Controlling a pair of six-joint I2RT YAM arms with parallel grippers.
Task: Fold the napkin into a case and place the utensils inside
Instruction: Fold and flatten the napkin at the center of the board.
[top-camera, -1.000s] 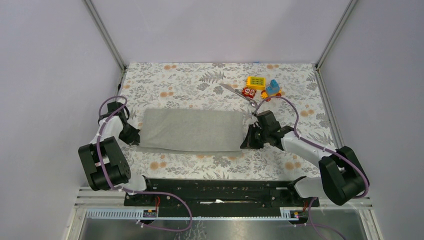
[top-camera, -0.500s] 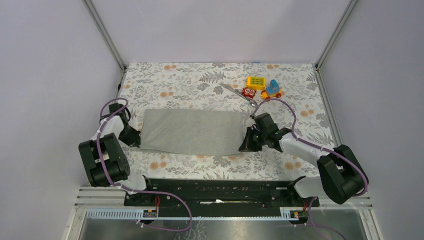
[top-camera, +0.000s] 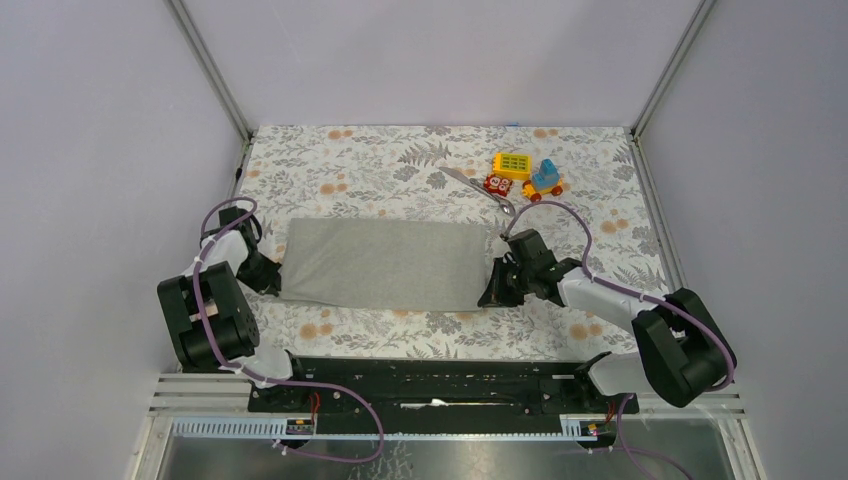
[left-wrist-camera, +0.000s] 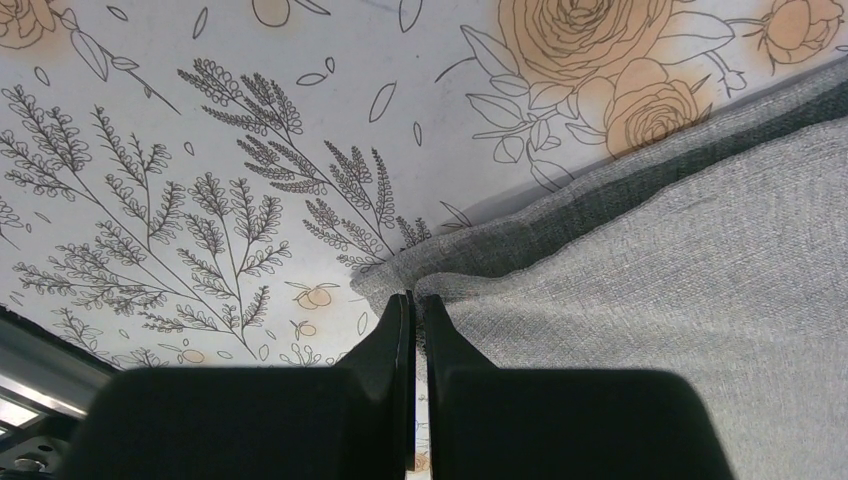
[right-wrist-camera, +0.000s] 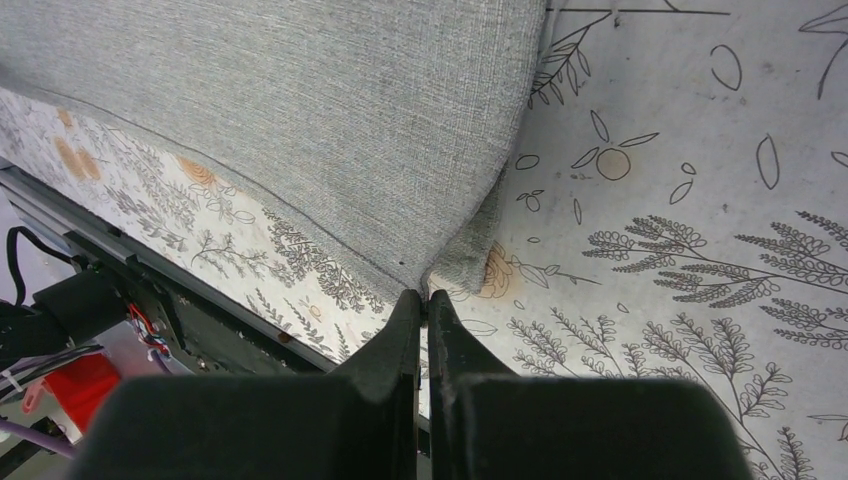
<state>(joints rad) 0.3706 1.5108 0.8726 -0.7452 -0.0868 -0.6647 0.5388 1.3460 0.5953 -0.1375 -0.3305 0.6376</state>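
Observation:
The grey napkin (top-camera: 380, 263) lies folded into a long rectangle on the floral tablecloth. My left gripper (top-camera: 268, 281) is shut on its near left corner. In the left wrist view the fingertips pinch a fold of grey cloth, and the gripper (left-wrist-camera: 415, 298) sits at the napkin (left-wrist-camera: 680, 260) edge. My right gripper (top-camera: 492, 292) is shut on the near right corner. In the right wrist view the gripper (right-wrist-camera: 425, 295) nips the tip of the napkin (right-wrist-camera: 330, 110). The silver utensils (top-camera: 468, 182) lie beyond the napkin, near the toys; only slim metal shows.
Colourful toy blocks stand at the back right: a yellow block (top-camera: 512, 163), a small red one (top-camera: 494, 183) and a blue-and-yellow toy (top-camera: 545, 178). The black base rail (top-camera: 430, 380) runs along the near edge. Metal frame posts rise at the back corners.
Both grippers have shifted slightly toward the near edge, still holding the napkin's corners. The napkin's near edge has come a little closer with them.

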